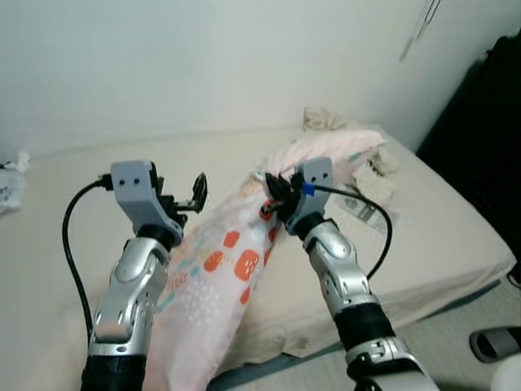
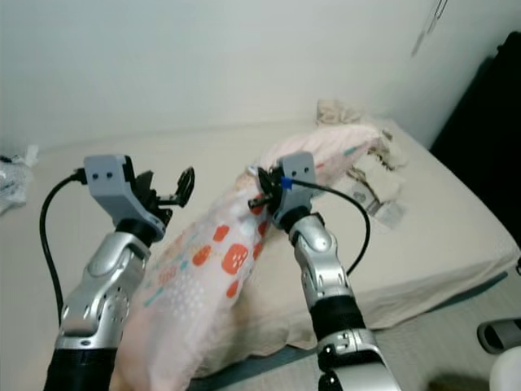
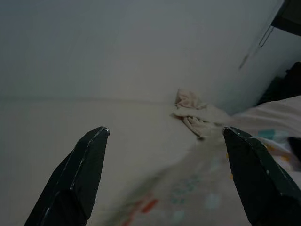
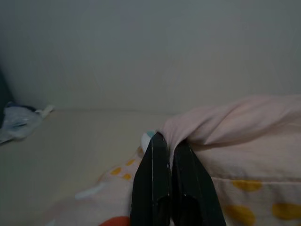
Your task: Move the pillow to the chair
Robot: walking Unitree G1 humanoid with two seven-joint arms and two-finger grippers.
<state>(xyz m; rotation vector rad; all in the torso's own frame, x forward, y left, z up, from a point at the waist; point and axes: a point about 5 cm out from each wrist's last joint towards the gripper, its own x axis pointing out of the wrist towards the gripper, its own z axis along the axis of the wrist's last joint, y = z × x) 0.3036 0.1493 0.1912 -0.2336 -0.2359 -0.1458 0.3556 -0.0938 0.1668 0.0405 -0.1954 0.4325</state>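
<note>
A long pale pink pillow (image 1: 224, 273) with orange and teal patches is held up above the bed, running from the near edge toward the far right. My right gripper (image 1: 273, 199) is shut on a fold of the pillow's fabric (image 4: 197, 129) near its middle, the two fingers (image 4: 155, 188) pressed together on the cloth. My left gripper (image 1: 189, 195) is raised just left of the pillow, open, nothing between its fingers (image 3: 82, 174). The pillow's edge (image 3: 263, 141) lies beyond its far finger.
The bed (image 1: 440, 236) has a beige sheet and meets a white wall behind. A crumpled cream cloth (image 1: 326, 118) and papers (image 1: 366, 208) lie at the far right. A white bag (image 1: 10, 183) sits at the left. A dark object (image 1: 480, 138) stands right of the bed.
</note>
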